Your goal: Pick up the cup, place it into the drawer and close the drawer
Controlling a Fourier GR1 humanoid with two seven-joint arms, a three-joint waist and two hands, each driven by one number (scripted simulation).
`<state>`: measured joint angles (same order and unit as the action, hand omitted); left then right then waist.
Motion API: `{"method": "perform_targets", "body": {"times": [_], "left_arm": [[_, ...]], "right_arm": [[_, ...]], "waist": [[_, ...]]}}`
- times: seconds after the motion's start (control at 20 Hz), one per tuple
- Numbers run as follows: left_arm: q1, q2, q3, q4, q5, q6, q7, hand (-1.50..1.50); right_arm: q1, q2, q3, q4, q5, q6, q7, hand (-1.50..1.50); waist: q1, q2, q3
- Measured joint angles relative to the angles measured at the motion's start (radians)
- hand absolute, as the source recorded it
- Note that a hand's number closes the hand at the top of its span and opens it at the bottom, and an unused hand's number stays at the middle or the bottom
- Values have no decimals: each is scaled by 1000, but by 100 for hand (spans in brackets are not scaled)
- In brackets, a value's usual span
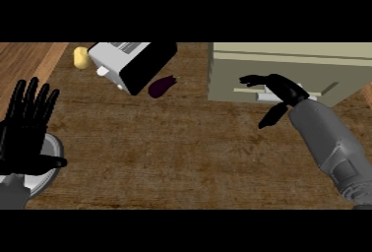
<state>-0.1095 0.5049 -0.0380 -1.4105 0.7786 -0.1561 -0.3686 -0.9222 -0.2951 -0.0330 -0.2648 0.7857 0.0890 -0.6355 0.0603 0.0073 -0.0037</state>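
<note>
A grey round dish (45, 170) stands at the left edge of the counter, mostly hidden behind my left hand (25, 130). That hand is open with its fingers up, resting in front of the dish. The beige drawer unit (291, 61) sits at the far right, and its pale handle (245, 90) faces the counter. My right hand (280, 91) is at the drawer's front, fingers curled over the handle and the thumb pointing down below it. How far the drawer is pulled out I cannot tell.
A white and black toaster (127, 61) lies tilted at the far left-centre. A dark purple eggplant (161, 86) is beside it and a yellowish lump (81, 57) sits at its left. Brown counter top (167, 147) spreads between my arms.
</note>
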Motion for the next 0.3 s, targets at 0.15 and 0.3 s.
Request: {"method": "perform_targets", "body": {"times": [0.15, 0.3], "left_arm": [[-15, -3, 1, 13, -9, 0, 0, -150], [-21, -2, 3, 25, -17, -8, -4, -150]], "right_arm": [[-13, -15, -2, 30, 4, 21, -39, -150], [-29, -18, -10, 57, 2, 34, -46, -150]], "waist": [[8, 3, 0], [9, 3, 0]]}}
